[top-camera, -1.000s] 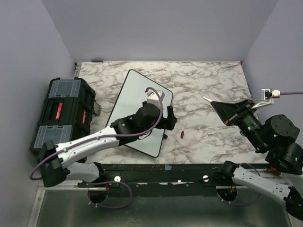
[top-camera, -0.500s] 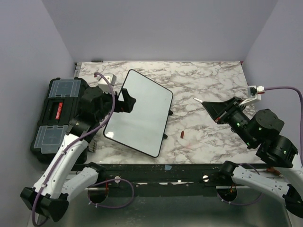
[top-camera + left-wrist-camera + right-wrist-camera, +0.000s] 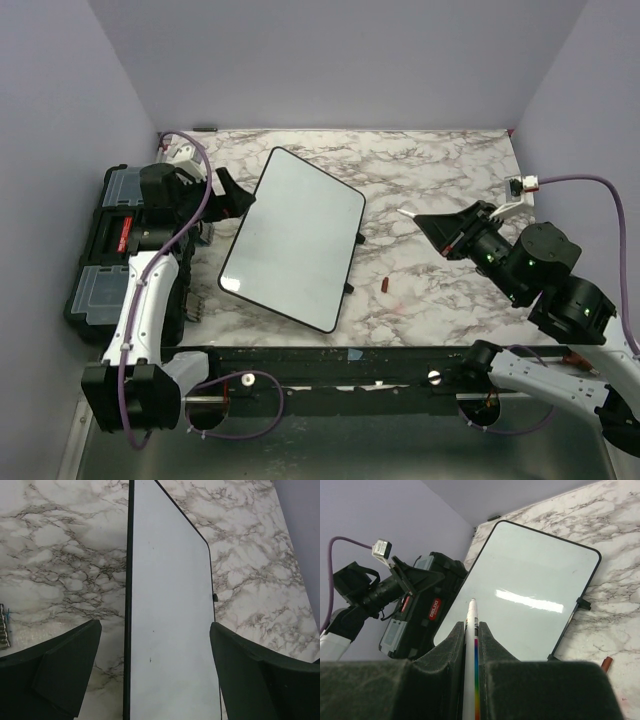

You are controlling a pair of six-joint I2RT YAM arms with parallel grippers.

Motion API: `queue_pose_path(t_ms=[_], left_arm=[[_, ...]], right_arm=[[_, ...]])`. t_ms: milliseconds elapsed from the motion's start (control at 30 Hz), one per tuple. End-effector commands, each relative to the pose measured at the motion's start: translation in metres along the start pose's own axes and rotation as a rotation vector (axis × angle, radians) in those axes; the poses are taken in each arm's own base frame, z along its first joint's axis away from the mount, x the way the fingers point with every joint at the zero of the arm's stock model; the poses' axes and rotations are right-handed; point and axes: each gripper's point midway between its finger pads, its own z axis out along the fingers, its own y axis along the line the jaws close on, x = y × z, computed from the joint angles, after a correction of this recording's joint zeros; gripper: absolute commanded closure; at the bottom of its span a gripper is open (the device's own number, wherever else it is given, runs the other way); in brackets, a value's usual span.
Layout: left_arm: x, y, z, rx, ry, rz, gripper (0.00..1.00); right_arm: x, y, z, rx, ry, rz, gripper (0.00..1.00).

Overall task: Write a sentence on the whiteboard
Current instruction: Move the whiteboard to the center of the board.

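Note:
The whiteboard (image 3: 295, 240) lies tilted on the marble table, its white face blank; no sentence shows on it. My left gripper (image 3: 238, 197) hovers at the board's upper left edge, beside the toolbox. In the left wrist view the left gripper (image 3: 154, 630) stands open, its fingers (image 3: 70, 660) straddling the board (image 3: 170, 605) from above without touching it. My right gripper (image 3: 428, 222) is raised to the right of the board, shut on a white marker (image 3: 410, 215) that points left toward it. In the right wrist view the marker (image 3: 471, 645), with a rainbow stripe, sits clamped in the right gripper (image 3: 471, 629).
A black toolbox (image 3: 125, 240) stands at the table's left edge, also seen as a toolbox (image 3: 425, 610) from the right wrist. A small red cap (image 3: 386, 285) lies on the marble just right of the board's lower corner. Purple walls enclose the table.
My left arm has swung from over the board's lower right back to the left, stopping by the toolbox. My right gripper has shifted left and a little lower with the marker.

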Motion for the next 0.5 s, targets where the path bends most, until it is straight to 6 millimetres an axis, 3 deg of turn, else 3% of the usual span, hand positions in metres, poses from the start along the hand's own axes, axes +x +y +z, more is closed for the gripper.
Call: queue_pose_path(t_ms=[0,233,467], left_arm=[[-0.011,0.002,0.004,0.078,-0.005,-0.036,0.09],[-0.007,0.022,0.019,0.064,0.052,-0.098,0.17],[-0.005,0.034,0.036,0.061,0.105,-0.119,0.17]], right_arm=[[0.004,0.003,0.002,-0.024,0.011,0.009,0.99],[0.013,-0.001,0.002,-0.026,0.031,-0.001,0.99],[0.012,-0.007,-0.006,-0.019,0.021,-0.015,0.99]])
